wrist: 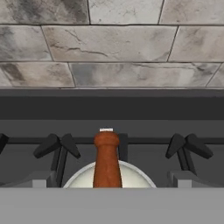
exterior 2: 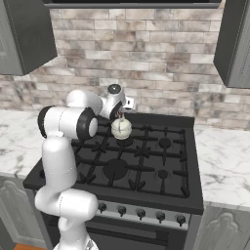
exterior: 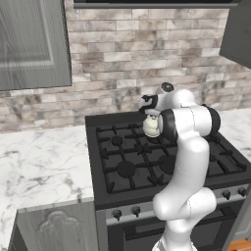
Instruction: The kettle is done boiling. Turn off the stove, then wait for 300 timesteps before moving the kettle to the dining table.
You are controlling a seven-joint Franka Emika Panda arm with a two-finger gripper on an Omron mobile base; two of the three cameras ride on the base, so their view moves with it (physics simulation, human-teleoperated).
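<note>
Gripper spread wide, clamped on nothing, poised right above the kettle at the back of the stove. Sitting on the rear grate, that kettle, close to the back rail and the brick wall, cream body round and low. Seen again from the left, kettle tucked just under the hand, half hidden by the white forearm. Down through the hand camera: red-orange handle running straight up the middle, long axis pointing from the hand toward the wall, white dome of the kettle peeking either side. So, dead centre below, no sideways offset to speak of. Looks like a straight drop, fingers needing to straddle that thin arch across its width, not along it. Knobs on the front panel well apart from the hand, down at the near edge.
</note>
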